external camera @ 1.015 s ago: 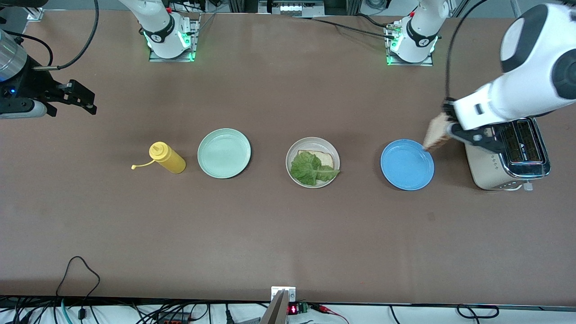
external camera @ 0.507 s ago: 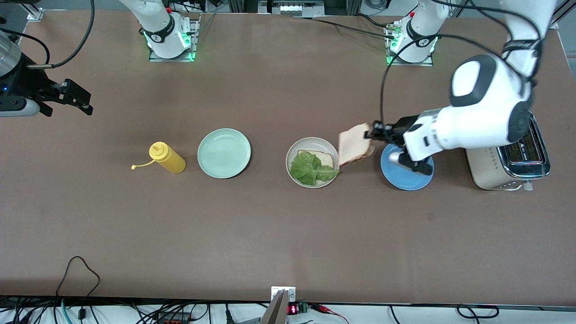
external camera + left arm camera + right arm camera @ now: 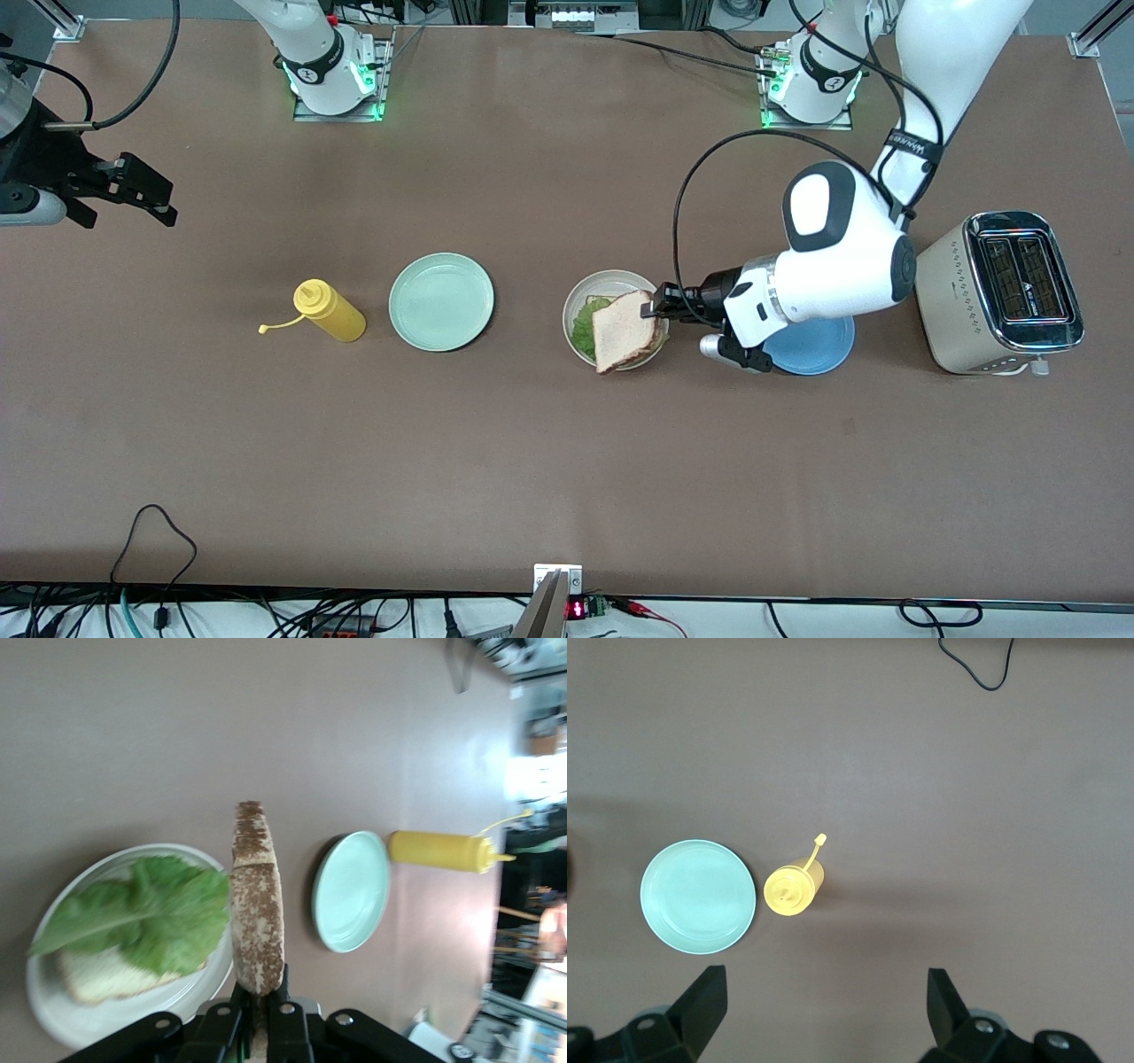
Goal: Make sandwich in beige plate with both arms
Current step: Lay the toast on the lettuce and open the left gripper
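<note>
Left pincer (image 3: 654,308) on square, coarse-crusted bread slice (image 3: 625,330); crinkled lettuce (image 3: 142,912) below

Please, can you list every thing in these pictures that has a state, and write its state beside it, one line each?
Left gripper: shut on the top bread slice, over the beige plate.
Top bread slice: held in the air, not yet released.
Beige plate: holds the bottom bread slice and lettuce.
Lettuce: lying on the bottom bread slice.
Right gripper: open, waiting.
Mint-green plate: empty.
Blue plate: partly hidden.
Yellow bottle: standing, cap off.
Toaster: slots empty.
</note>
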Tool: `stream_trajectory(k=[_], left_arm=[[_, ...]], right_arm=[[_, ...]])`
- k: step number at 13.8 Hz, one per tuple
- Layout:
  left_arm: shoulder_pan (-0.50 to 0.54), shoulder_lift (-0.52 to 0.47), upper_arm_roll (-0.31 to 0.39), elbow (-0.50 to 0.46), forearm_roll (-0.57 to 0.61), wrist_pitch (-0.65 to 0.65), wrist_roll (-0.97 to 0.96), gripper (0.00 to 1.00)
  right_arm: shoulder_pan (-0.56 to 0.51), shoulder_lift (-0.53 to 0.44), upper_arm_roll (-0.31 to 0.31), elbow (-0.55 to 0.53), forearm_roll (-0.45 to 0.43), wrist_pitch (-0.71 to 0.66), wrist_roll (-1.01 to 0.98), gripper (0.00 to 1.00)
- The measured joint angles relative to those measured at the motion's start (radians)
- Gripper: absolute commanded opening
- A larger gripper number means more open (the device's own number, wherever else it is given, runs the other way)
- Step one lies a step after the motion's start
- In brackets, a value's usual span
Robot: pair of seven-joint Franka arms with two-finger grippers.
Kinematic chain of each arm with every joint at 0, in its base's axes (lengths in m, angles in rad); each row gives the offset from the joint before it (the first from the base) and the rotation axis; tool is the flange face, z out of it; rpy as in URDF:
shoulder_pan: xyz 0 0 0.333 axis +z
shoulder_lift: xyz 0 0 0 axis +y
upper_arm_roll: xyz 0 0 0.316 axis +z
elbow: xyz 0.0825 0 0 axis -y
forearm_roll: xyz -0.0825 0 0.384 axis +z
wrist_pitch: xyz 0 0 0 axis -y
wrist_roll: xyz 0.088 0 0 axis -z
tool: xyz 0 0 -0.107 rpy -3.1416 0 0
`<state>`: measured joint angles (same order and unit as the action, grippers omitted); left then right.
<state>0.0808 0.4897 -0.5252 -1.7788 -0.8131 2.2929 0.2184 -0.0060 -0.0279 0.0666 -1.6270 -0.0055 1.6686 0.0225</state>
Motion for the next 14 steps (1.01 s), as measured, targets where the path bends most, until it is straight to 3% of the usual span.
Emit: stream_trajectory(k=[2, 4, 9, 13, 14], left_arm=[[0.001, 0.020, 0.001, -0.064, -0.226, 0.037, 0.210, 0.00], [0.003, 0.038, 0.002, -0.132, -0.353, 0.053, 0.387, 0.00], [0.073, 0.067, 0.004, -0.245, -0.408, 0.063, 0.560, 0.00], [0.082, 0.129, 0.002, -0.261, -0.612, 0.058, 0.795, 0.00], [0.082, 0.148, 0.002, -0.262, -0.634, 0.058, 0.833, 0.04]], right_arm=[[0.000, 0.000, 0.000, 0.000, 0.000, 0.000, 0.000, 1.00], [0.000, 0.000, 0.000, 0.000, 0.000, 0.000, 0.001, 1.00], [0.000, 0.000, 0.000, 0.000, 0.000, 0.000, 0.002, 1.00], [-0.001, 0.000, 0.000, 0.001, 0.000, 0.000, 0.002, 1.00], [-0.001, 0.000, 0.000, 0.001, 0.000, 0.000, 0.002, 1.00]])
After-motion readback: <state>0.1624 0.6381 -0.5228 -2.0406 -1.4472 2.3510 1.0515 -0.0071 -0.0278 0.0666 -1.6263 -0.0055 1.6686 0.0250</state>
